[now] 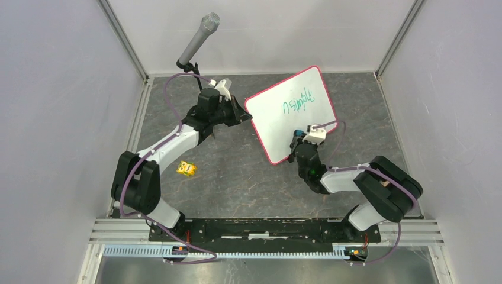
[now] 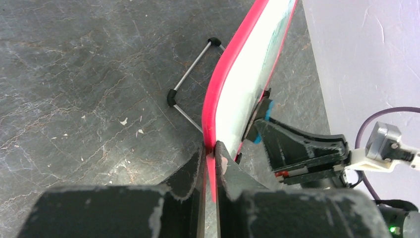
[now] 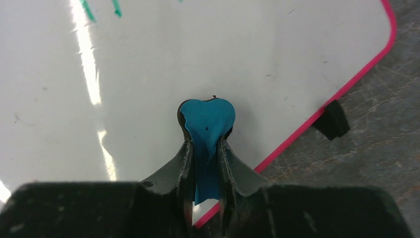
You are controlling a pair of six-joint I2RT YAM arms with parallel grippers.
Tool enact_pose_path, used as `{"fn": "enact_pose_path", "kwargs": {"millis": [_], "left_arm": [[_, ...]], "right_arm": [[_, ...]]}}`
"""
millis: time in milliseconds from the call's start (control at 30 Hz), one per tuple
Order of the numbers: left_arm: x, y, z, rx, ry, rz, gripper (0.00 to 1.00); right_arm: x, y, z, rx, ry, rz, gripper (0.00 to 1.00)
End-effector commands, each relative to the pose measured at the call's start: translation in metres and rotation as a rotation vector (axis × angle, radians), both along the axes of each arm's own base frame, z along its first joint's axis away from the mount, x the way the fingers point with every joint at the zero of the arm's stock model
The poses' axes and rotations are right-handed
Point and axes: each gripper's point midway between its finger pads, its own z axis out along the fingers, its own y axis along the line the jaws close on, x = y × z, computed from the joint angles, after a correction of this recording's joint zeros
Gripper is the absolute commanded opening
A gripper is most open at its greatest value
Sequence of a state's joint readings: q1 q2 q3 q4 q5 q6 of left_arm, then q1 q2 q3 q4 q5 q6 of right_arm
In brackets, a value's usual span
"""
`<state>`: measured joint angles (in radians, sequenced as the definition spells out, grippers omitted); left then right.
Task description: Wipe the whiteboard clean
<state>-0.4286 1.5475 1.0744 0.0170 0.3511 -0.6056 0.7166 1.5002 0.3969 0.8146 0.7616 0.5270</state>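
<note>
Pink-rimmed whiteboard — edge in left gripper; face touching cloth (right gripper).

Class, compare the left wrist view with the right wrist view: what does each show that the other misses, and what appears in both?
Only the left wrist view: the left gripper shut on the whiteboard at its pink edge, and the wire stand behind the board. Only the right wrist view: the board's face seen head-on, with green marks at the top and glare streaks. Both: the whiteboard, the right gripper holding a blue eraser against its face, and the grey table.
</note>
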Motion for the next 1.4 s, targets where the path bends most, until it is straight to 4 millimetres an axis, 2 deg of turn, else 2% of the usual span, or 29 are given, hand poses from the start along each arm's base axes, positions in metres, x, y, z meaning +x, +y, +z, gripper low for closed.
{"fn": "enact_pose_path", "kwargs": {"millis": [0,100,200,267,333,433,533,600,667,867,967,1000,1100,1233,1300,1367], "left_arm": [[0.000,-0.008,0.039,-0.054,-0.101,-0.037,0.05],[0.000,-0.008,0.039,-0.053,-0.100,-0.036,0.05],[0.001,-0.008,0.040,-0.053,-0.103,-0.037,0.05],[0.000,-0.008,0.040,-0.055,-0.103,-0.038,0.05],[0.000,-0.009,0.040,-0.057,-0.101,-0.040,0.05],[0.000,-0.008,0.040,-0.055,-0.103,-0.037,0.05],[0.001,-0.008,0.040,-0.056,-0.104,-0.037,0.05],[0.000,-0.008,0.041,-0.057,-0.105,-0.039,0.05],[0.000,-0.009,0.041,-0.059,-0.104,-0.039,0.05],[0.000,-0.008,0.041,-0.056,-0.105,-0.038,0.05],[0.000,-0.008,0.043,-0.056,-0.111,-0.038,0.05],[0.000,-0.008,0.043,-0.057,-0.111,-0.038,0.06],[-0.001,-0.007,0.044,-0.057,-0.115,-0.038,0.05],[-0.001,-0.007,0.044,-0.058,-0.113,-0.038,0.05],[-0.001,-0.008,0.044,-0.059,-0.112,-0.039,0.05],[-0.001,-0.008,0.044,-0.060,-0.111,-0.040,0.05]], "right_arm": [[0.006,0.055,0.012,0.026,-0.028,0.127,0.19],[-0.002,0.088,0.018,0.021,-0.045,0.210,0.19],[-0.010,0.107,0.038,0.050,-0.115,0.294,0.19],[-0.011,0.095,0.053,0.066,-0.183,0.278,0.20],[-0.003,0.075,0.056,0.058,-0.194,0.226,0.20],[0.010,0.049,0.039,0.041,-0.123,0.150,0.19],[0.010,0.019,0.017,0.010,-0.041,0.026,0.19],[0.007,0.015,0.011,0.008,-0.023,0.014,0.19],[0.005,0.030,0.010,0.014,-0.022,0.071,0.19],[-0.006,0.098,0.015,-0.017,-0.024,0.216,0.19],[-0.010,0.108,0.020,-0.009,-0.043,0.241,0.19],[-0.011,0.104,0.021,-0.011,-0.049,0.226,0.19],[-0.003,0.071,0.021,-0.034,-0.047,0.119,0.19],[0.002,0.024,0.005,0.010,0.000,0.014,0.19],[0.000,0.016,0.000,0.022,0.010,-0.004,0.19],[0.001,0.025,0.000,0.025,0.016,0.029,0.19]]}}
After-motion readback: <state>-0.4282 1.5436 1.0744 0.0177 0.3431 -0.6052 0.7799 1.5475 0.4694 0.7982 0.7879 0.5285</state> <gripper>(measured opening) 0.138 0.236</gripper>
